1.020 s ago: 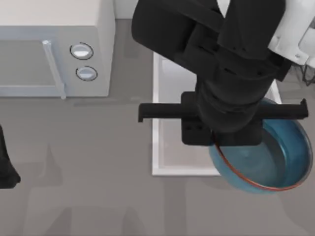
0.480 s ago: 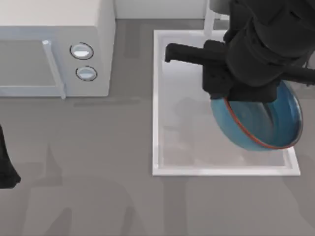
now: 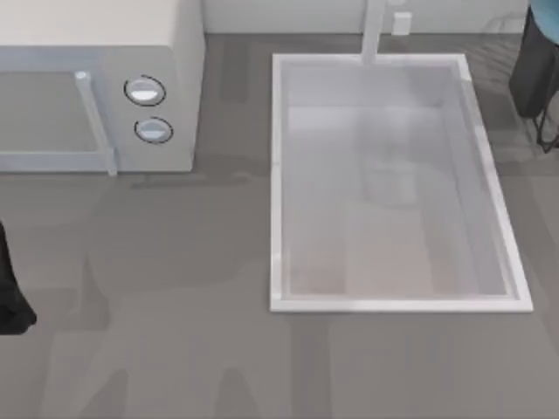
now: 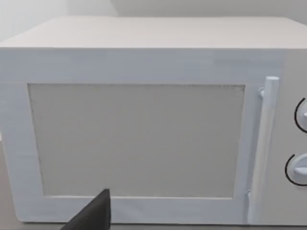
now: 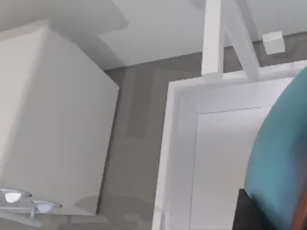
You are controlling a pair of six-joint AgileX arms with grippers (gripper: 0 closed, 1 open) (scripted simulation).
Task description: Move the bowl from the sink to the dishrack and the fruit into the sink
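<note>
The white sink [image 3: 279, 183] has nothing in its basin. The blue bowl [image 5: 280, 158] hangs tilted close to the right wrist camera, above the sink's far right corner, and a sliver of its blue [image 3: 548, 10] shows at the top view's upper right corner. My right gripper [image 3: 533, 78] is out of the top view, shut on the bowl, with one dark finger [image 5: 247, 211] against the bowl's side. Thin dark wires of the dishrack [image 3: 548, 133] stick in below that corner. The fruit is out of view. My left arm [image 3: 10, 288] is parked at the left edge.
A white microwave [image 3: 96, 87] with two knobs stands at the back left, and its door [image 4: 139, 139] faces the left wrist camera. The white faucet post [image 3: 376, 30] rises at the sink's back rim. Grey countertop [image 3: 175, 332] lies in front.
My right arm has carried the bowl up and away to the right, off the basin and toward the upper right corner. The sink now lies bare. The left arm has not moved.
</note>
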